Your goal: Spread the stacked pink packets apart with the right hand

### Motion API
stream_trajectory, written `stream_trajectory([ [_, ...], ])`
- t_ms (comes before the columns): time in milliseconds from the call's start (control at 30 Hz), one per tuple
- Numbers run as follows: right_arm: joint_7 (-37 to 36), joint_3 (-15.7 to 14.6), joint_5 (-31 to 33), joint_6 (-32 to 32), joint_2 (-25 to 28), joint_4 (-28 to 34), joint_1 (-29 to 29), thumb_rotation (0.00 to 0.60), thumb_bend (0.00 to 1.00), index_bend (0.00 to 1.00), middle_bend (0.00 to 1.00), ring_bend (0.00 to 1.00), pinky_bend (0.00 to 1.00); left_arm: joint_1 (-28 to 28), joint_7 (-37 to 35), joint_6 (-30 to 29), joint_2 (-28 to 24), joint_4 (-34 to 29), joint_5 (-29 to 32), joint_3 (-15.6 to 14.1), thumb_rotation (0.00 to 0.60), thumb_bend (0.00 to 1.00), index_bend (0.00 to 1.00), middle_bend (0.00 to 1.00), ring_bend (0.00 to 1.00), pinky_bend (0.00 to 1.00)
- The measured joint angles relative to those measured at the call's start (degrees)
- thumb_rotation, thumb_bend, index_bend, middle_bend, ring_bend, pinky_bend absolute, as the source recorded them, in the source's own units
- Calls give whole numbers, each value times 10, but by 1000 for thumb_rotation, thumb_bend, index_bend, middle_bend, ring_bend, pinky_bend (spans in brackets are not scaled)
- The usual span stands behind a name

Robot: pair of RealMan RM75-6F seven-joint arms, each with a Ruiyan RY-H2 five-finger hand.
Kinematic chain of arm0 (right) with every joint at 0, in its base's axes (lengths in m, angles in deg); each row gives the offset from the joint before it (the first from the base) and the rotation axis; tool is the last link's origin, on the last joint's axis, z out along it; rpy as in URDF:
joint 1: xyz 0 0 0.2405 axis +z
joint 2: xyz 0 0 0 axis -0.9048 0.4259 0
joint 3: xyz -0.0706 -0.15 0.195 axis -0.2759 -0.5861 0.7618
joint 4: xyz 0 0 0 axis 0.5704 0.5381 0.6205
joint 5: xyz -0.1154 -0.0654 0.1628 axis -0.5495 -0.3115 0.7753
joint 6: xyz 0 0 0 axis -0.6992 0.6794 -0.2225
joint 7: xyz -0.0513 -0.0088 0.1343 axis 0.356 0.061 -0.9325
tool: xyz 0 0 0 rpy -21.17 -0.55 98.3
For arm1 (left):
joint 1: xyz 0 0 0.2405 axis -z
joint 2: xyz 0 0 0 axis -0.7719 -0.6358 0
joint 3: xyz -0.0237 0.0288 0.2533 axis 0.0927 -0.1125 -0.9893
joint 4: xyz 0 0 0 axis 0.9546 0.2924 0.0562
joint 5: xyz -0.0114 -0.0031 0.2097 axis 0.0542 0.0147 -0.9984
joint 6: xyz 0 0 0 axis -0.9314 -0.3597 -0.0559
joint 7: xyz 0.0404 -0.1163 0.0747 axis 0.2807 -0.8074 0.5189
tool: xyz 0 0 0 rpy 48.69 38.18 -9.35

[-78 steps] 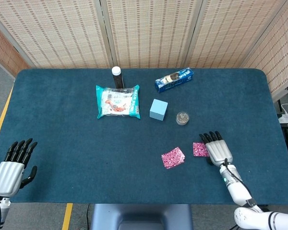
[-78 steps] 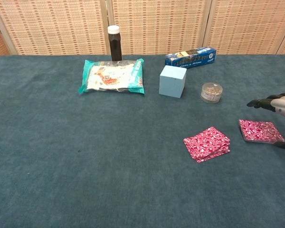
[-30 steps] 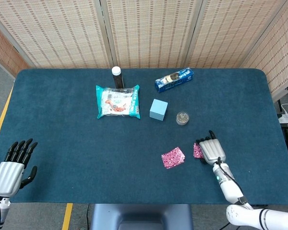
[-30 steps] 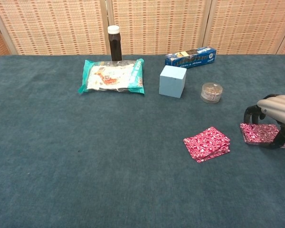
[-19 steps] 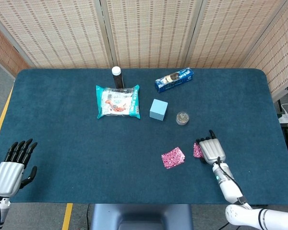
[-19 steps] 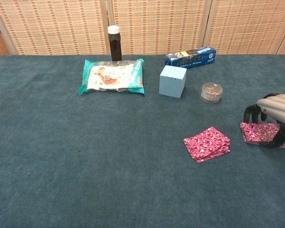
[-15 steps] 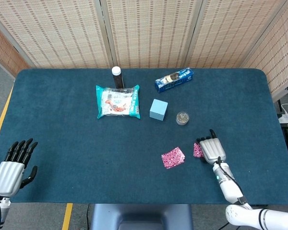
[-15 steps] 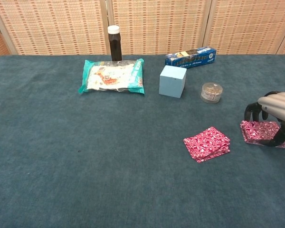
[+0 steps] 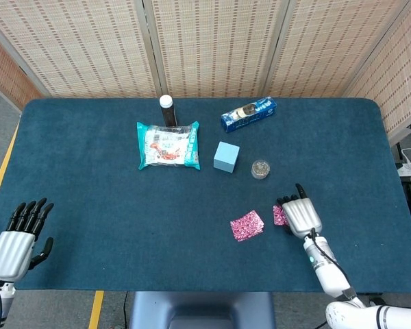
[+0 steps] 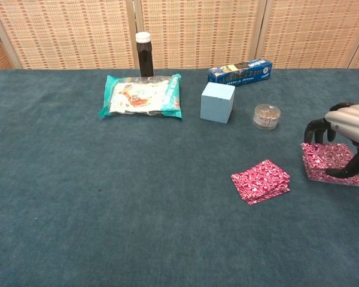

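Observation:
Two lots of pink patterned packets lie on the blue table. One small stack (image 9: 247, 225) (image 10: 260, 180) sits right of the table's middle, untouched. The other stack (image 9: 280, 215) (image 10: 323, 160) is further right, under my right hand (image 9: 300, 214) (image 10: 347, 127). That hand arches over it and grips it, fingers curled down on the far edge and the thumb on the near edge. The stack looks raised a little at the hand's side. My left hand (image 9: 17, 236) hangs off the near left table corner, fingers apart, holding nothing.
A teal snack bag (image 9: 168, 145) and a dark bottle (image 9: 166, 110) stand at the back. A light blue cube (image 9: 226, 156), a blue box (image 9: 248, 113) and a small round jar (image 9: 260, 168) lie behind the packets.
My right hand went from lying flat beside the right stack to curling over and gripping it. In the last half second the stack rose slightly. The left hand stayed still.

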Motion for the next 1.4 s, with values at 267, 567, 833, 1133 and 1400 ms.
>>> stream_trajectory([
  [267,26,-57,-79,31,32,66,-27,600,208,541,454,322,36,1,4,1,1,0,-1,0,600,473,0,0,0,64],
  [567,69,-103,-122,25,20,68,-53,600,208,494,454,322,36,0,3,-2,-1,-2,-4,0,600,472,0,0,0,64],
  [833,78,-105,-118,4,12,58,-59,600,207,0,231,196,0,0,-1,-3,-6,-5,-2,1,600,472,0,0,0,64],
  [1133,60,-106,-142,27,31,74,-77,600,206,0,194,182,0,-2,-2,-6,-1,2,-3,0,600,472,0,0,0,63],
  [1400,-6,-95,-193,137,63,93,-128,600,206,0,19,4,0,-4,-2,-13,-1,1,-5,2,600,472,0,0,0,64],
])
